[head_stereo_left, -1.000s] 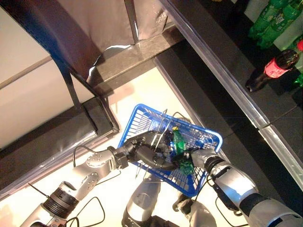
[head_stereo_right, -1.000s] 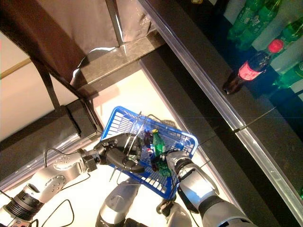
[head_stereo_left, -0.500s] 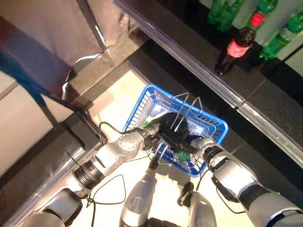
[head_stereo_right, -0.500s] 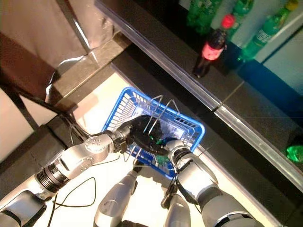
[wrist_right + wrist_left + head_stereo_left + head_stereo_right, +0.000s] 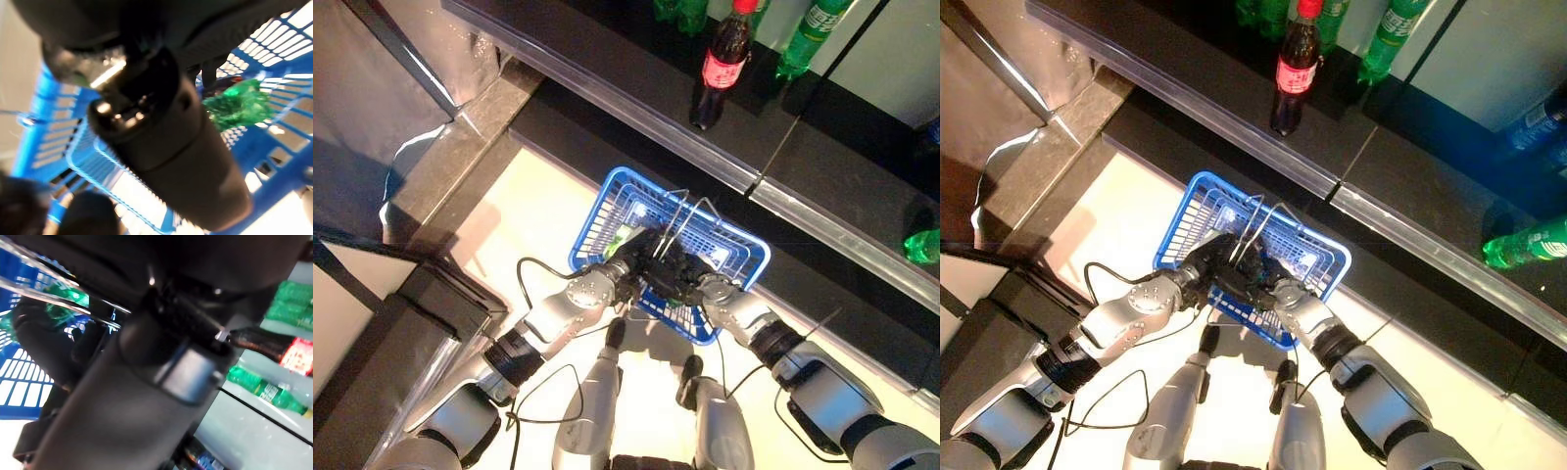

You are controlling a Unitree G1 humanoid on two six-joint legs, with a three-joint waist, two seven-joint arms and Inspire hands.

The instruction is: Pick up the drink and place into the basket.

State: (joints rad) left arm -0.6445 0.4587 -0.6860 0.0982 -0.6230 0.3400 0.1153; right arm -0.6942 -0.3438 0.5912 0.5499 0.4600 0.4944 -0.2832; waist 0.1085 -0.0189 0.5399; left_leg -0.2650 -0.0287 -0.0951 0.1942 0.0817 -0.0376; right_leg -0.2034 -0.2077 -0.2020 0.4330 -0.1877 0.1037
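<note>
The blue wire-handled basket [image 5: 595,217] hangs over the pale floor in front of me. A green drink bottle [image 5: 234,105] lies inside it against the blue mesh; the left wrist view also shows this green bottle [image 5: 74,295]. My left hand [image 5: 641,262] is curled round the base of the basket's metal handles [image 5: 687,208]. My right hand [image 5: 697,286] reaches over the near rim into the basket, close to the bottle. Its fingers are hidden among the mesh and my left hand.
A long dark shelf [image 5: 607,93] runs behind the basket. On it stand a cola bottle with a red label [image 5: 720,61] and green bottles [image 5: 806,34]; another green bottle [image 5: 922,245] lies at the right. A dark cabinet [image 5: 401,323] is at the lower left.
The camera has swung towards the shelf, so the whole picture shifted. The green bottle, upright by my right hand a second ago, now sits lower in the basket. Both hands stay at the basket.
</note>
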